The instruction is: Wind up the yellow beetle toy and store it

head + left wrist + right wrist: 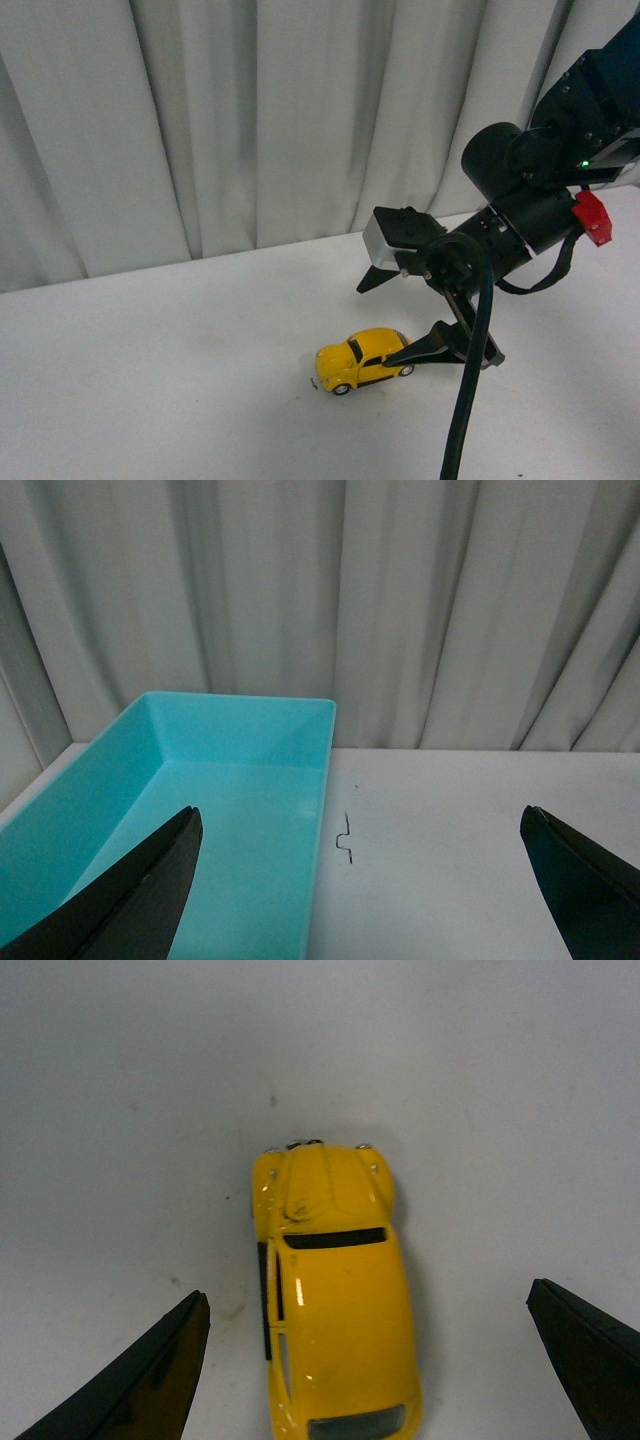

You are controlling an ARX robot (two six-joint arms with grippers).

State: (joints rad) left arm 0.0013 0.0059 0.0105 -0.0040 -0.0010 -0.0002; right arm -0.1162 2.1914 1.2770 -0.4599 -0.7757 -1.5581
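The yellow beetle toy point(362, 360) stands on its wheels on the white table, right of centre in the front view. My right gripper point(372, 326) hangs open just above and behind it, one black finger low beside the car's rear. In the right wrist view the yellow beetle toy point(335, 1310) lies between the wide-apart fingers of the right gripper point(366, 1292), touching neither. In its own wrist view my left gripper point(360, 813) is open with nothing between its fingers, and it is out of the front view.
An empty turquoise bin point(322, 780) sits on the table in the left wrist view, with a small black squiggle mark point(346, 840) beside it. A pale curtain point(250, 120) closes off the table's far edge. A black cable point(468, 400) hangs from the right arm.
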